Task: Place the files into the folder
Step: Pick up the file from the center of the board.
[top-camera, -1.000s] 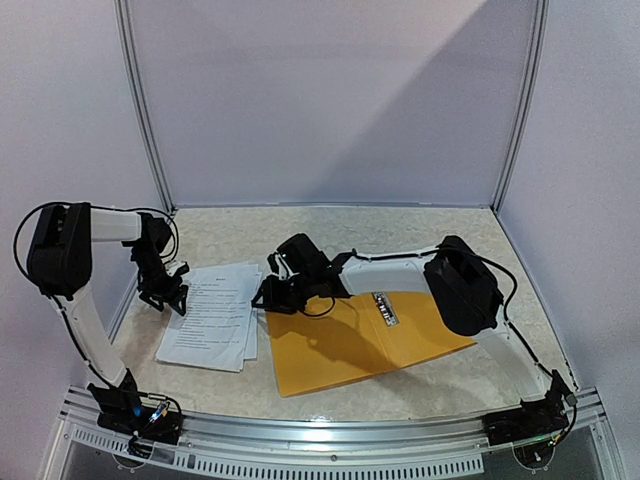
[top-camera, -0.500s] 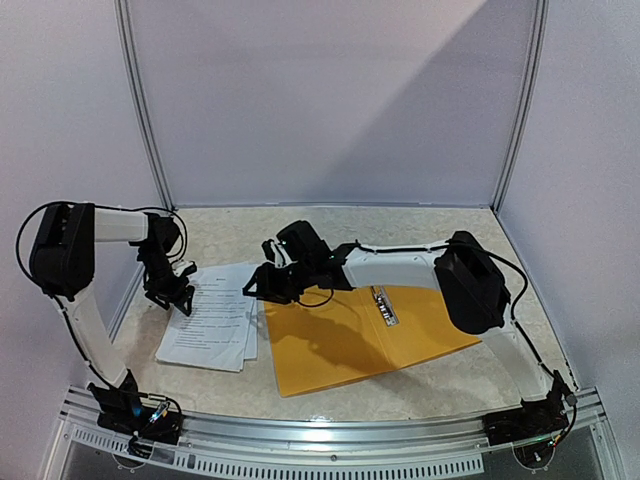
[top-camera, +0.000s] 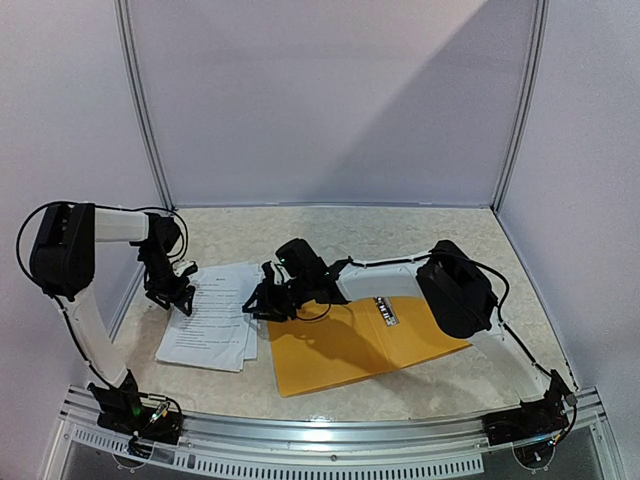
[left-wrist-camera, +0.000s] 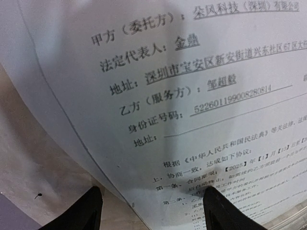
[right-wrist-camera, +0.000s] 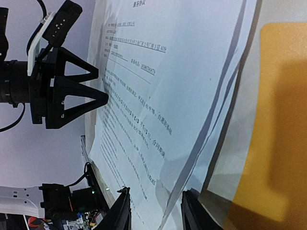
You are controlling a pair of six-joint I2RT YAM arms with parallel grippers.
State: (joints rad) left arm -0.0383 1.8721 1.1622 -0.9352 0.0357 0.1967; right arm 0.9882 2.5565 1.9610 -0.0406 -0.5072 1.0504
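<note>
Several printed sheets [top-camera: 212, 318] lie in a loose stack on the table [top-camera: 420, 235], flat and just left of the orange folder [top-camera: 360, 345], none of them inside it. The right claw [top-camera: 262, 305] sits at the stack's right edge, lower and nearer than half a second ago, its fingers partly spread with the paper edge between them but not pinched. The left claw [top-camera: 177, 302] hangs over the stack's left edge, fingers wide apart, about where it was before. Sheets and folder have not visibly moved.
</note>
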